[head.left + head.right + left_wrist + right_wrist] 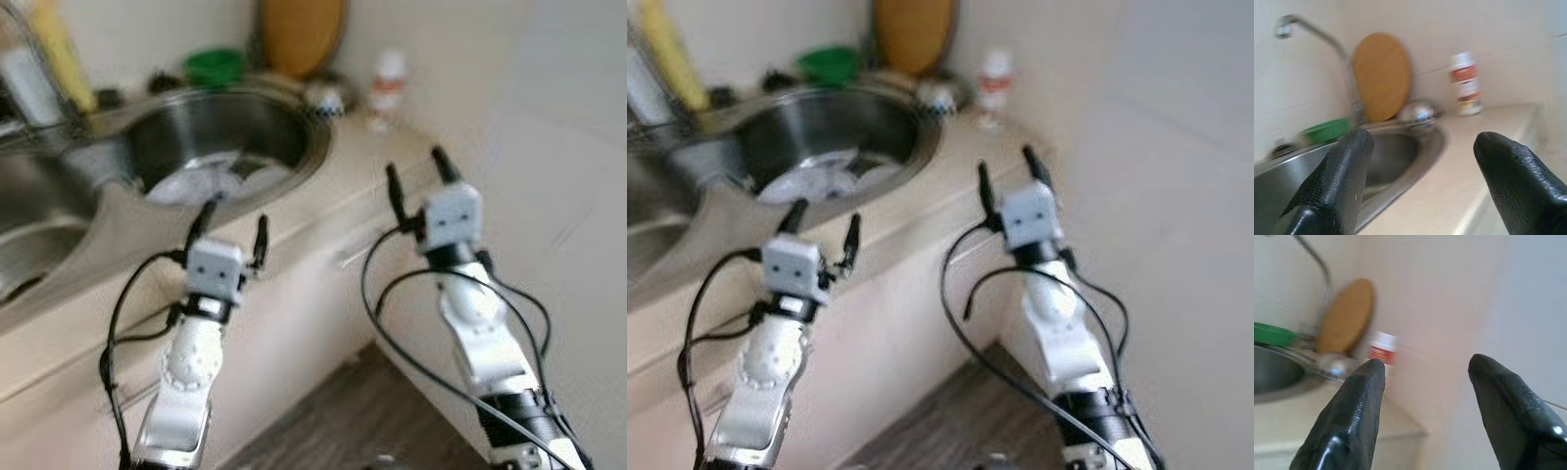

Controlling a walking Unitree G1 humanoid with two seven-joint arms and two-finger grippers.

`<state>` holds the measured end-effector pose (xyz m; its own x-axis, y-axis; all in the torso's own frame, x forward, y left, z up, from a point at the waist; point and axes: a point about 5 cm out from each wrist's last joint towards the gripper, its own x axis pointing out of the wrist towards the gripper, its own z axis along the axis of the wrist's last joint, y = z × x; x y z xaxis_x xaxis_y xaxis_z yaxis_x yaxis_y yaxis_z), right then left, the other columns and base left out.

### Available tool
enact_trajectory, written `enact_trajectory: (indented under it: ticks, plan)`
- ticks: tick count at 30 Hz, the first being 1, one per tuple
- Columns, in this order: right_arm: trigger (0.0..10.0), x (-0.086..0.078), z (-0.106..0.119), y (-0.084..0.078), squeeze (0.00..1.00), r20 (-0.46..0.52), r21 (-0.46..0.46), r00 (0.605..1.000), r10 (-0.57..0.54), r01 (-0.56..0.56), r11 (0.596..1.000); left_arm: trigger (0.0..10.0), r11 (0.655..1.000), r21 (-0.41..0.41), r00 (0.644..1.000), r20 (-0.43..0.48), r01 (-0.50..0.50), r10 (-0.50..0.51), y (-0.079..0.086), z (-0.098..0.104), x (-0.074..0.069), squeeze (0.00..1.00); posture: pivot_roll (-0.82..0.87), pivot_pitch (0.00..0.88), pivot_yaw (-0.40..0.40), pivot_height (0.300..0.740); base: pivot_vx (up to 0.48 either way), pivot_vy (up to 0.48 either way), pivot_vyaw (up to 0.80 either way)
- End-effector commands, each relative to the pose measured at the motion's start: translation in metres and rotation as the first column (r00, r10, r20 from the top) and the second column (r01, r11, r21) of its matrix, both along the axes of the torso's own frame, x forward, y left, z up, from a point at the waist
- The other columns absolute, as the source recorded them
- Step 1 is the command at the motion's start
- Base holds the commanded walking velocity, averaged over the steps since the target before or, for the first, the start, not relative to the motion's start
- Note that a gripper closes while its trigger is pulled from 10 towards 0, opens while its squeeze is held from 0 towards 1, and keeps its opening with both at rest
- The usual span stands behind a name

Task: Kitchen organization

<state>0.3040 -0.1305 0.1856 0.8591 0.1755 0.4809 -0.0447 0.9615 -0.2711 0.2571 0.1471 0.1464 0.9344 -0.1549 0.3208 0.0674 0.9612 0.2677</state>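
We have both arms raised at the counter [392,171] edge, left gripper [231,228] and right gripper [416,172] spread apart and holding nothing. The round sink [313,147] has pale dishes [211,181] inside. A white bottle [388,88] stands by the wall beside an upright wooden board [299,34]; views blurred.
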Motion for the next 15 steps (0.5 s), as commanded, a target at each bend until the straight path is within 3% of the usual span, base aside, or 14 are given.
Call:
enact_trajectory:
  ticks: [1, 9, 15]
  plan:
    - [10.0, -0.0013, 0.0051, 0.0054, 0.0, 0.024, 0.002, 1.0, 0.017, -0.017, 1.0, 10.0, 1.0, -0.004, 1.0, -0.007, 0.0, 0.0, 0.0022, 0.0011, 0.0009, 0.0, -0.03, 0.0, 0.015, 0.74, 0.0, 0.48, -0.78]
    - [10.0, -0.0013, 0.0055, 0.0053, 0.0, 0.026, -0.004, 0.999, 0.02, -0.02, 1.0, 10.0, 1.0, -0.011, 1.0, 0.004, 0.002, -0.002, 0.0019, 0.0025, 0.0009, 0.0, -0.03, 0.0, 0.013, 0.74, 0.0, 0.442, -0.78]
    - [10.0, -0.0021, 0.0053, 0.0045, 0.0, 0.029, -0.011, 0.999, 0.019, -0.019, 1.0, 10.0, 1.0, -0.002, 1.0, 0.017, 0.002, -0.002, 0.0019, 0.0033, 0.0004, 0.0, -0.03, 0.0, 0.012, 0.74, 0.0, 0.0, -0.78]
